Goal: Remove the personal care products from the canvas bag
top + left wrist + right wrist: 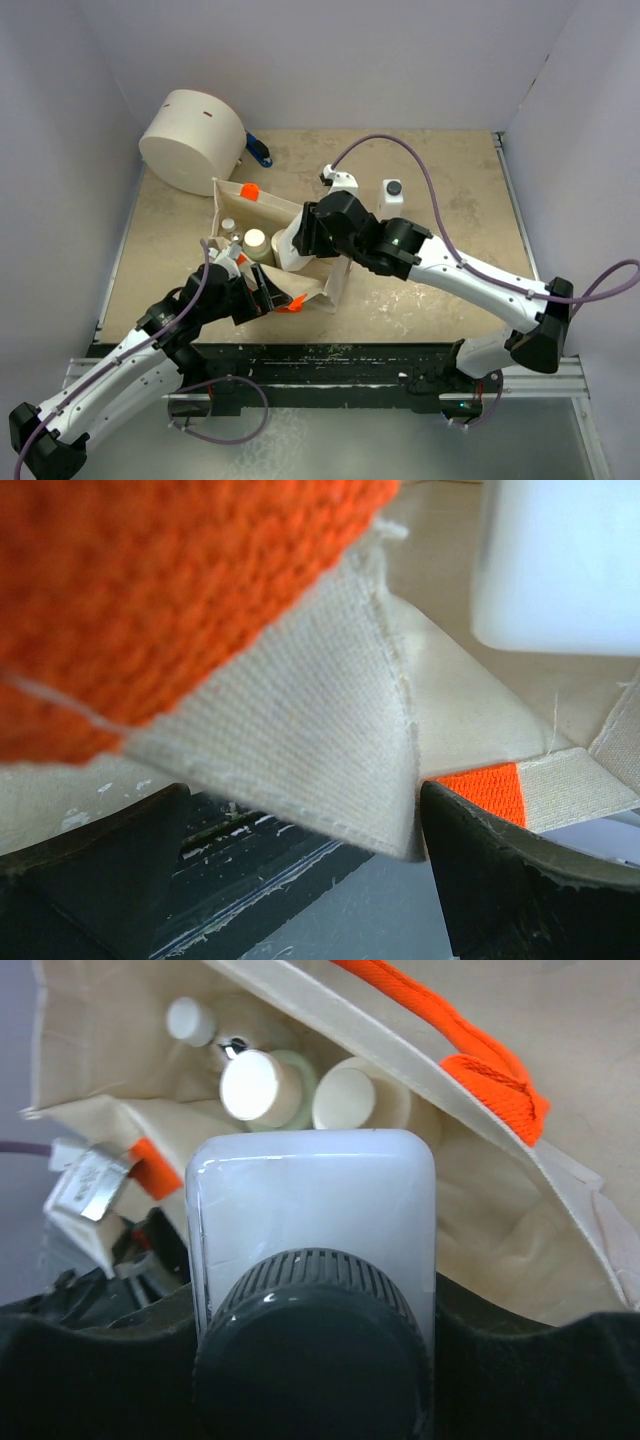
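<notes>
The cream canvas bag (318, 283) with orange handles (482, 1052) lies open in mid-table. My right gripper (300, 240) is shut on a white square bottle with a dark cap (310, 1210), held just above the bag's mouth. Inside the bag stand a cream round bottle (352, 1096), a pale green one (258, 1085) and a small white-topped one (190, 1018). My left gripper (262, 292) is open around the bag's near rim (300, 750), cloth between its fingers. A second white square bottle (392, 195) stands on the table, right of the bag.
A large cream cylinder (193, 140) with a blue handle (260, 152) lies at the back left, touching the bag's far corner. White walls close in the table on three sides. The right arm's cable (420, 165) arcs over the back right.
</notes>
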Available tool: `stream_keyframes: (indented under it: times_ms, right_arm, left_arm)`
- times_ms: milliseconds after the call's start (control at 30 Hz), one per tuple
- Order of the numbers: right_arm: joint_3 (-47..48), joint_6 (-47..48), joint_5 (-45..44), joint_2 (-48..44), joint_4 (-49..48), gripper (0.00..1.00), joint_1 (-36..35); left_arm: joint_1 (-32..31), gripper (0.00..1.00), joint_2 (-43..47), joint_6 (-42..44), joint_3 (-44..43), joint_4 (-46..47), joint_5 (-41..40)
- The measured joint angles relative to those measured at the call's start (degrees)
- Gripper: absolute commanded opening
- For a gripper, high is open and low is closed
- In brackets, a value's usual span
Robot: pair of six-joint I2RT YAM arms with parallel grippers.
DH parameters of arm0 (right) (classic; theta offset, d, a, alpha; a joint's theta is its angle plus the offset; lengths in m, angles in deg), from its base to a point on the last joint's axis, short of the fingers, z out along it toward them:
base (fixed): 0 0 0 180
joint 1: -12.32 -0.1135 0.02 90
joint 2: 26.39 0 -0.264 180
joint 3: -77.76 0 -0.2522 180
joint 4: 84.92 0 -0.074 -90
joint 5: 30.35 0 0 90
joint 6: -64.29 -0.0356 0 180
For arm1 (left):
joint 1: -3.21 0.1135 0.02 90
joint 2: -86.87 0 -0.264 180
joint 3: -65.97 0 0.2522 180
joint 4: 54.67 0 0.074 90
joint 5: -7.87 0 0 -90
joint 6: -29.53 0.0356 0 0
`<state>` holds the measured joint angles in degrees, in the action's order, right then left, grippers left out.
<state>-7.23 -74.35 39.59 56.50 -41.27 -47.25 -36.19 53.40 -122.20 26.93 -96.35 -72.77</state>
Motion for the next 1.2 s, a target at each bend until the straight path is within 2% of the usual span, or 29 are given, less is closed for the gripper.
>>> stream_keyframes:
  times_ms: [267, 367, 533, 700, 867, 967, 1100, 1200]
  right_arm:
    - [1.7, 7.3, 1.0, -7.1, -0.4, 0.00, 0.0]
    - [4.6, 10.0, -2.5, -9.3, 2.5, 0.00, 0.0]
    - [5.2, 12.1, -13.4, -16.3, 8.6, 0.00, -0.1]
    - [-1.5, 11.3, -24.5, -25.5, 14.5, 0.00, 0.1]
    - [-14.2, 8.9, -29.6, -30.1, 17.1, 0.00, 1.7]
    - [-21.5, 9.6, -28.0, -29.3, 14.8, 0.00, 6.2]
    - [-30.3, 13.9, -18.4, -25.9, 5.6, 0.00, 19.8]
    - [-33.5, 17.9, -11.9, -23.4, -0.7, 0.00, 28.5]
  left_arm:
    - [0.0, 0.99, 0.4, 0.0, 0.0, -0.5, 0.0]
    - [0.0, 0.99, 0.3, 0.1, -0.3, -0.7, -0.2]
    - [0.0, 0.99, -0.5, 1.2, -2.4, -1.9, -0.9]
    - [0.0, 0.99, -1.4, 2.5, -4.2, -3.2, -1.7]
    - [0.0, 0.99, -1.8, 3.4, -5.2, -4.4, -2.3]
    - [-0.1, 0.99, -1.8, 3.9, -5.5, -4.6, -2.4]
    - [-0.1, 0.99, -2.1, 4.3, -5.7, -5.1, -2.6]
    - [-0.1, 0.99, -2.4, 4.3, -6.4, -5.9, -3.0]
